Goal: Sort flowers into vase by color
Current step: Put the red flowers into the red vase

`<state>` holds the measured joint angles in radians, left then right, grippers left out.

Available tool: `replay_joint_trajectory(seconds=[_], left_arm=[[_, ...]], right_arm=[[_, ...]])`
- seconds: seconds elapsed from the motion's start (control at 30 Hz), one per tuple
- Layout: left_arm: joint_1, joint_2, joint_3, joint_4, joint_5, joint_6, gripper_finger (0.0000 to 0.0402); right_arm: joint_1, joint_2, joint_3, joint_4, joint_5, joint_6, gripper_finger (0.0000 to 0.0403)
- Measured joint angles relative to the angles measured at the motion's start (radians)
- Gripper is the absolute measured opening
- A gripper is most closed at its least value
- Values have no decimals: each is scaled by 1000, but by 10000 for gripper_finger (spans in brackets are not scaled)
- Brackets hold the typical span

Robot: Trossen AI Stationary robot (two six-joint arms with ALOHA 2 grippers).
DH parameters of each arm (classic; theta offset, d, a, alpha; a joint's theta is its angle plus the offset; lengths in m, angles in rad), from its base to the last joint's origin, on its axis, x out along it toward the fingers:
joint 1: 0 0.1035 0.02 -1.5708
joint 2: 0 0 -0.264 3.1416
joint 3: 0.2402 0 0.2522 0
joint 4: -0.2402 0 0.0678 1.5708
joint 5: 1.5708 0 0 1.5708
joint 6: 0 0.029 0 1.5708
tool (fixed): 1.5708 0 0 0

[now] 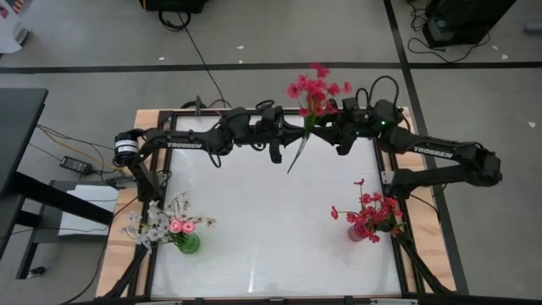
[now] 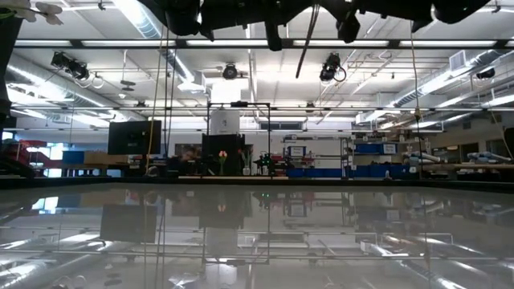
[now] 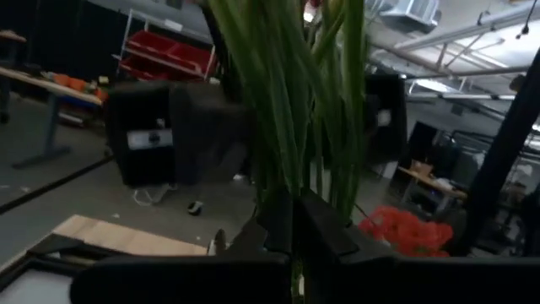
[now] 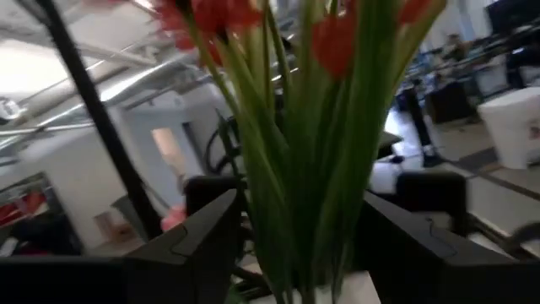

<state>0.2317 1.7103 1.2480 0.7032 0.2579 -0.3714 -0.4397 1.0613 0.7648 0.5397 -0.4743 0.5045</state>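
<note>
While L fingers (image 1: 292,135) clamp red spray (image 1: 315,87) | R fingers (image 1: 339,127) wide | white tabletop (image 1: 271,220), lab bkgd

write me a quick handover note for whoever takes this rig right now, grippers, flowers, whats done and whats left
Left gripper: shut on the stems of a red bunch, held high over the table's far edge.
Right gripper: open, its fingers either side of the same stems, beside the left one; looks like a handover between arms, direction unclear.
Green vase, near left: white and pink flowers in it.
Red vase, near right: red flowers in it.
Done: both vases hold their colours.
Left: the red bunch in the air probably goes in the red vase. No other loose flowers visible on the table.
</note>
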Motion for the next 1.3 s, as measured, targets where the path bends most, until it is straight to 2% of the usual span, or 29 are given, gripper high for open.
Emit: replay_joint_trajectory(seconds=[0.1, 0.2, 0.37, 0.47, 0.5, 0.67, 0.87, 1.0, 1.2, 1.3], left_arm=[[0, 0, 0, -4, 19, 0, 11], [0, 0, 0, -6, 25, 0, 11], [2, 0, 0, -5, 25, -4, 13], [3, 0, 0, -3, 25, -20, 33], [4, 0, 0, -4, 26, -26, 44], [22, -21, 0, -96, 29, -53, 120], [44, -63, -1, -238, 100, -39, 190], [66, -123, -1, -275, 118, -7, 208], [106, -295, -1, -541, 130, 85, 213], [114, -413, 0, -635, 98, 143, 213]], right_arm=[[0, 36, 44, -25, -56, 8, 223], [0, 75, 83, -45, -102, 8, 195], [0, 99, 113, -89, -116, 8, 99], [0, 85, 114, -101, -99, -17, 28], [1, 76, 114, -113, -91, -38, 18], [1, 23, 114, -218, 9, -120, 15], [1, -35, 116, -361, 124, -221, 15], [5, -79, 116, -426, 168, -251, 15], [36, -162, 115, -552, 179, -342, 15], [68, -211, 115, -659, 234, -354, 15]])
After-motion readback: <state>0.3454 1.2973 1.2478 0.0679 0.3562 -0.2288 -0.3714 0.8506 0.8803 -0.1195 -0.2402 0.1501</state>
